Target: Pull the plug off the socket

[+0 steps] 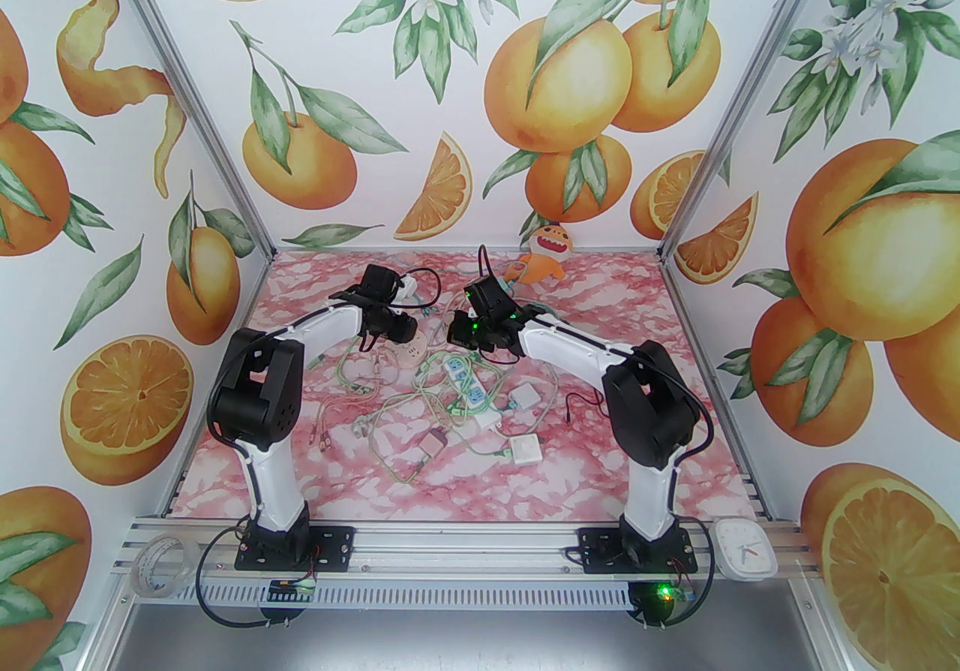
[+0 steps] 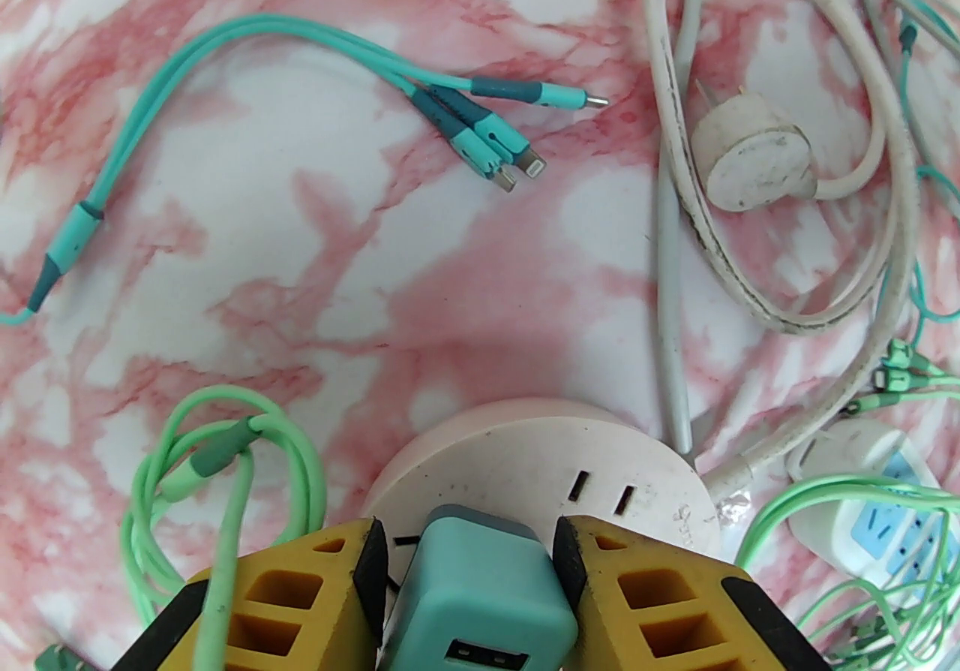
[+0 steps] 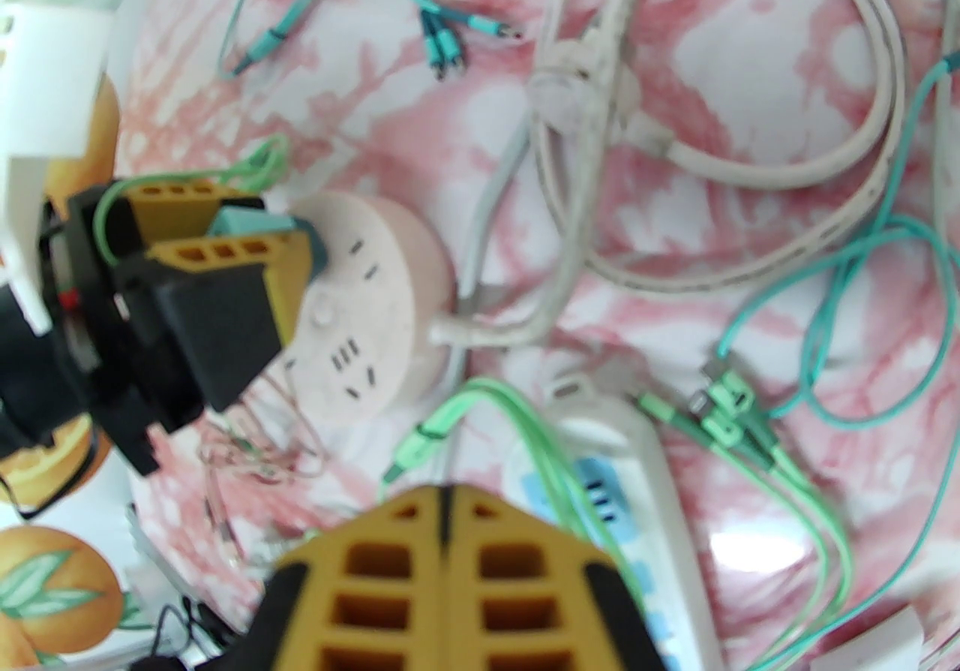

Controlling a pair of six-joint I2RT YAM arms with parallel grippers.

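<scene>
Left wrist view: the left fingers (image 2: 300,578) press against both sides of the teal USB charger plug (image 2: 480,600), gripping it. The plug stands on the round pink socket (image 2: 540,450), seemingly seated, though its prongs are hidden. The socket lies on the pink marbled surface (image 2: 375,240) among cables. Above a white power strip (image 3: 652,473), the right fingers (image 3: 510,563) are pressed together, empty.
</scene>
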